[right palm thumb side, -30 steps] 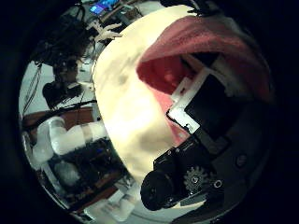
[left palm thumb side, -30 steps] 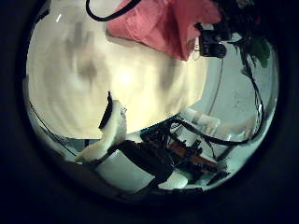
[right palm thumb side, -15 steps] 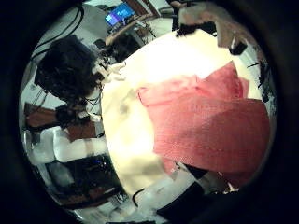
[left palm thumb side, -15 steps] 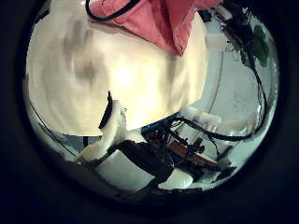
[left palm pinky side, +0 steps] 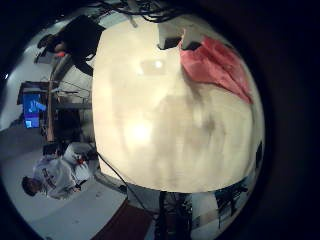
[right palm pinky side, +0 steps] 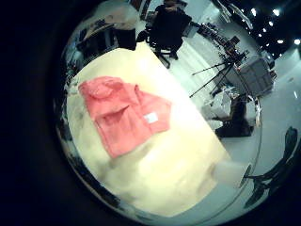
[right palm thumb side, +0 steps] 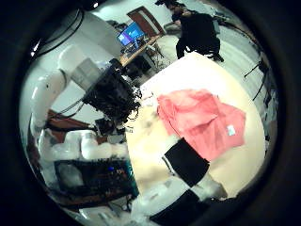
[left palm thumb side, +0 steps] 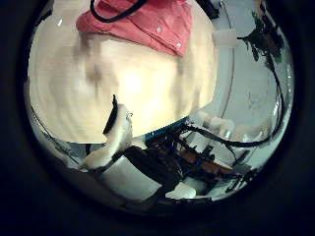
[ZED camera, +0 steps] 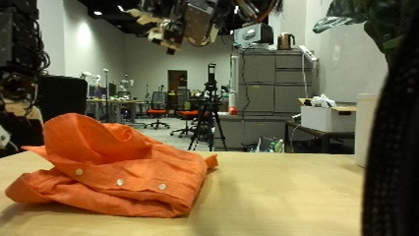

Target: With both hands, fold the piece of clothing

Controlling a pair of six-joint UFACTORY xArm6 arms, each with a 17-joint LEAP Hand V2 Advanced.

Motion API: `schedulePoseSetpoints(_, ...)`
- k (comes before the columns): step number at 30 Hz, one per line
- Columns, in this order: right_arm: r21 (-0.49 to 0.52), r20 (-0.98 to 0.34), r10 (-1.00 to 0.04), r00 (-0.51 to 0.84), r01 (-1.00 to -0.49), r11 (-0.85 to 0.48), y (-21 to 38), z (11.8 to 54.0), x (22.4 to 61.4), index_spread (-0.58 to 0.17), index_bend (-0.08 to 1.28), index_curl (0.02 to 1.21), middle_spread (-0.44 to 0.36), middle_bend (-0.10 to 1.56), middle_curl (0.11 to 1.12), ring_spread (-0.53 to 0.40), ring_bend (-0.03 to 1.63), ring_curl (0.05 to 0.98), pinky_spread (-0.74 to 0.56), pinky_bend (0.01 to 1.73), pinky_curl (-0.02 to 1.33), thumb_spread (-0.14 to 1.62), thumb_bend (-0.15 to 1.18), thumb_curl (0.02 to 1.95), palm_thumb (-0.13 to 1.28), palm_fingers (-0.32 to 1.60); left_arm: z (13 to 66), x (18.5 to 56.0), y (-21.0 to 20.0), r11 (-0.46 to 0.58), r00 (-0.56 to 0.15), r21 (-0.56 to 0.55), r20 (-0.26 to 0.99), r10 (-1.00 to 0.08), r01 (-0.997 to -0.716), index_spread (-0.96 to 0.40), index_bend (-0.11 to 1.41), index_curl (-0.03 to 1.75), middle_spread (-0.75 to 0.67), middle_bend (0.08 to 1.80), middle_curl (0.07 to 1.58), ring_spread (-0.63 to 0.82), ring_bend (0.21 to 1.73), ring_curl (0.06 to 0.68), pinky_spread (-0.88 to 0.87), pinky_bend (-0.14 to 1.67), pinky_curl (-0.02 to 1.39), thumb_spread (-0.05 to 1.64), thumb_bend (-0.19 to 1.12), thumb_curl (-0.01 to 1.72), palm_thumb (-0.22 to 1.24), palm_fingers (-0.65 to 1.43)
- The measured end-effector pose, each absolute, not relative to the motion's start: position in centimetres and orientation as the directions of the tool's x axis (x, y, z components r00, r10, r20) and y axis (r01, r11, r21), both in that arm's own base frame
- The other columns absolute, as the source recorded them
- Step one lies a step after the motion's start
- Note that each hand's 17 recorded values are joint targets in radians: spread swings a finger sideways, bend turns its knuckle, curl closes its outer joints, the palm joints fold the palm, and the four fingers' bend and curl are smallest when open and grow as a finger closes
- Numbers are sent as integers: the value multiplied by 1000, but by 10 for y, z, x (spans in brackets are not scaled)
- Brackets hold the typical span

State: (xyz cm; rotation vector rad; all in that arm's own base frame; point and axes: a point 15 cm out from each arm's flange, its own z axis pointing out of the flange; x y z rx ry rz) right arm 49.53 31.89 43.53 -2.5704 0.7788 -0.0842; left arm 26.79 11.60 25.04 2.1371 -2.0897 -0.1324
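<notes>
An orange button shirt (ZED camera: pixel 118 167) lies bunched and partly folded on the pale wooden table (ZED camera: pixel 301 197). No hand touches it. High over it, at the outside view's top edge, hangs one black and white hand (ZED camera: pixel 197 22); I cannot tell which one it is. From the right thumb side palm view the shirt (right palm thumb side: pixel 202 122) lies well below, with that hand's own finger (right palm thumb side: pixel 193 165) straight and empty, and the left hand (right palm thumb side: pixel 118 94) hangs relaxed beside the table. The left palm views show the shirt (left palm thumb side: pixel 148 25) (left palm pinky side: pixel 220 65) in their upper part. The right little finger side view sees the whole shirt (right palm pinky side: pixel 122 113).
A white cylinder (right palm pinky side: pixel 230 174) stands near a table corner, away from the shirt, and shows at the outside view's right (ZED camera: pixel 364 128). A dark upright shape (ZED camera: pixel 395 128) fills that view's right edge. Bare tabletop stretches between shirt and cylinder.
One second ago the right hand's fingers were on the shirt. They have let go and the right palm has risen far above it. The left palm view has shifted slightly.
</notes>
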Motion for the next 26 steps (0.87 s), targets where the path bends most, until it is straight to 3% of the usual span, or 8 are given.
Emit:
schedulePoseSetpoints(5,-308,-133,-575,808,-585,-751,278,445,452,-432,275,381,12,259,379,191,463,283,439,421,471,1268,56,409,811,36,272,248,96,-9,18,197,49,-999,-980,144,158,279,228,205,345,495,474,217,458,299,318,1164,-19,326,554,48)
schedulePoseSetpoints(13,15,-191,-711,677,-722,-692,165,438,383,-400,194,357,63,194,349,232,329,238,414,329,399,1248,-25,378,738,-3,302,234,43,41,-28,230,58,-998,-972,143,162,286,235,204,347,494,465,214,456,290,316,1165,-18,326,547,71)
schedulePoseSetpoints(15,109,-215,-739,638,-736,-668,143,418,369,-397,185,351,67,190,345,236,315,235,409,316,390,1254,-28,368,712,2,305,232,35,38,-28,242,43,-999,-970,144,163,287,236,205,347,488,461,213,452,287,315,1165,-18,326,547,76)
schedulePoseSetpoints(21,189,-172,-781,600,-758,-624,103,401,364,-391,175,335,73,182,330,248,291,232,401,294,368,1275,-27,332,629,16,311,234,38,38,-34,230,21,-999,-972,145,159,290,211,204,349,471,461,213,426,285,316,1160,-16,329,560,107)
schedulePoseSetpoints(26,245,-184,-789,586,-750,-614,88,381,329,-389,175,321,79,181,316,252,274,234,393,284,355,1289,-20,306,586,19,315,211,36,34,-28,247,29,-999,-969,146,152,288,203,207,353,461,464,215,404,282,318,1159,-17,331,563,110)
